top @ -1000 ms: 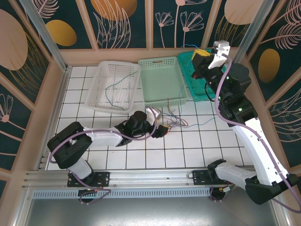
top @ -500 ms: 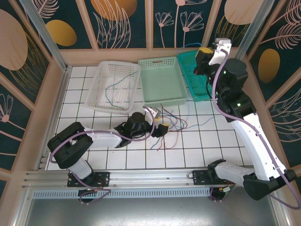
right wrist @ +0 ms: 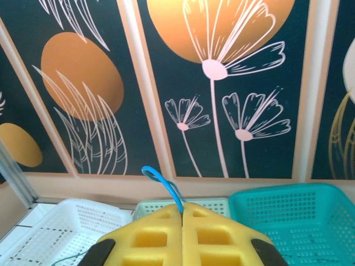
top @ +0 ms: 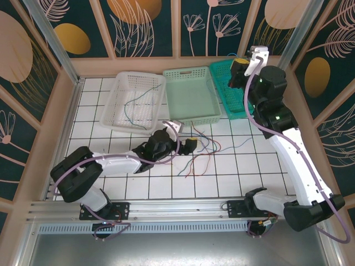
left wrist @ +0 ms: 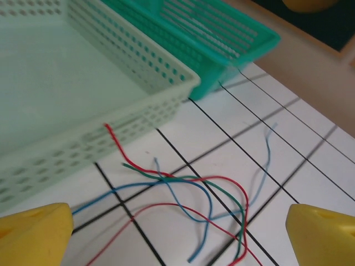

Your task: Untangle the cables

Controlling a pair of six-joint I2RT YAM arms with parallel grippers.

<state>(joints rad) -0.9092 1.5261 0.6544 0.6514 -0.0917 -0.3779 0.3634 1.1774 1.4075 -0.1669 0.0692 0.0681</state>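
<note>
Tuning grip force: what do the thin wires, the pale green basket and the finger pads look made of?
Wires: thin, limp strands with smooth coloured insulation, likely plastic-sheathed; they lie in loose curves. Pale green basket: moulded plastic, matte, perforated walls. Pads: yellow, matte, soft-looking, probably foam or rubber; moulded recesses show on the right gripper, shut on a blue wire.

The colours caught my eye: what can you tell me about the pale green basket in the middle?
The pale green basket is a shallow rectangular tray, seemingly plastic, with a smooth rim, walls pierced by rows of small holes, and a plain floor with nothing seen in it. It sits upright at the back of the tiled table, between a white basket and a teal basket close against its right corner. Thin wires lie just before its near wall; one red tip ends right at it.
</note>
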